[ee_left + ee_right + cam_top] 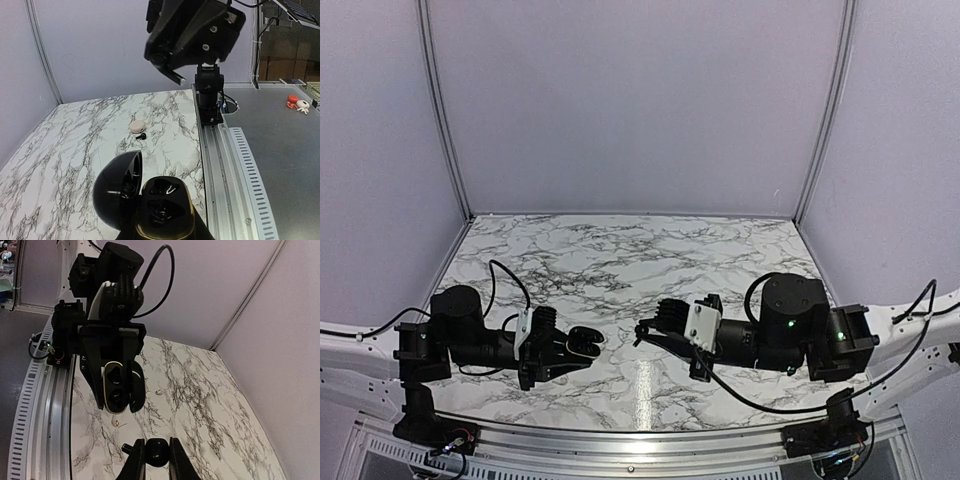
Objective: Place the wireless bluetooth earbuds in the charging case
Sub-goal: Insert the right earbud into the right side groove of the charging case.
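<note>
Right claw (157, 442) pinched shut on black earbud (157, 452). Open case (115, 384), clamped in left claw (115, 401), lies straight ahead (sockets facing bud), long axis along left fingers.

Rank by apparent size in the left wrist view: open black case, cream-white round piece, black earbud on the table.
1. open black case, though it sits nearest the camera, which inflates it
2. cream-white round piece
3. black earbud, right beside that piece and clearly smaller

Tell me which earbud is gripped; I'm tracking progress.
The earbud between the right fingers; the other earbud lies loose on the table beside a cream pebble.
</note>
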